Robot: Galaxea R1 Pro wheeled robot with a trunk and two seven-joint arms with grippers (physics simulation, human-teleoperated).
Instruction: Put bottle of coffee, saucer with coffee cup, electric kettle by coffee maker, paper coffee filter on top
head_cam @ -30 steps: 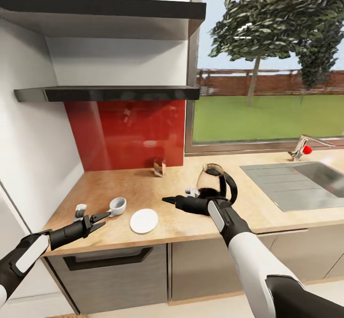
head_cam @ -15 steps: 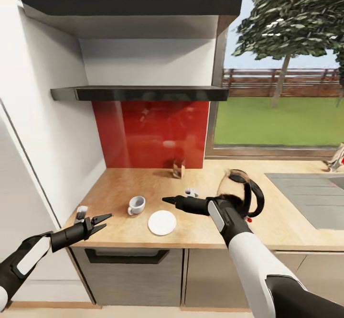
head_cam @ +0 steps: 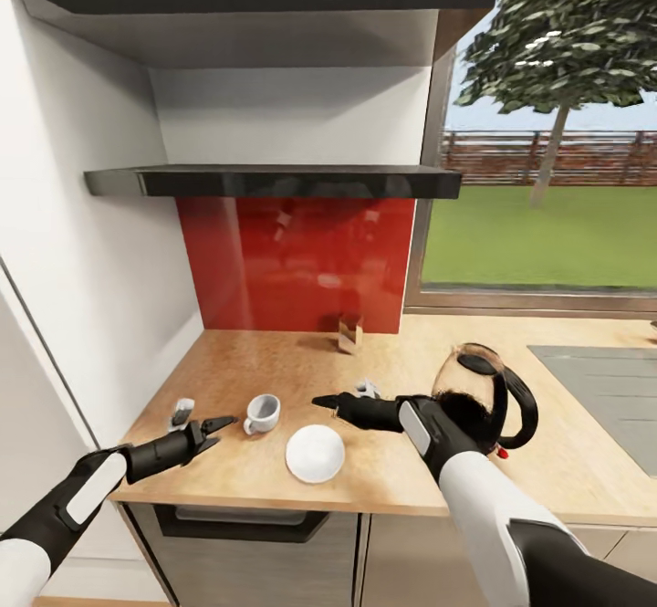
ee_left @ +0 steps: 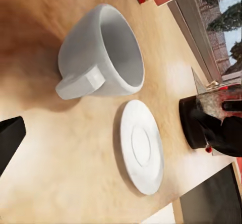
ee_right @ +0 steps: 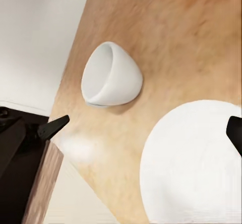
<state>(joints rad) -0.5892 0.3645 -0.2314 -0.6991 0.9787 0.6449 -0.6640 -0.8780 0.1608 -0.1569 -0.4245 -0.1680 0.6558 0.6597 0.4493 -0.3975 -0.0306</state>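
Coffee cup nearer left hand than before

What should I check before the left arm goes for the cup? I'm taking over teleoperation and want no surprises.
1. Left gripper open and empty: ok, its jaws are spread.
2. Coffee cup upright on the countertop: ok.
3. Cup on the saucer: not ok, it stands beside it, apart.
4. Saucer bare, ready for the cup: ok.
5. Right gripper out of the way: not ok, it hangs close above the saucer.
6. Electric kettle steady: cannot tell, the right arm covers its base.
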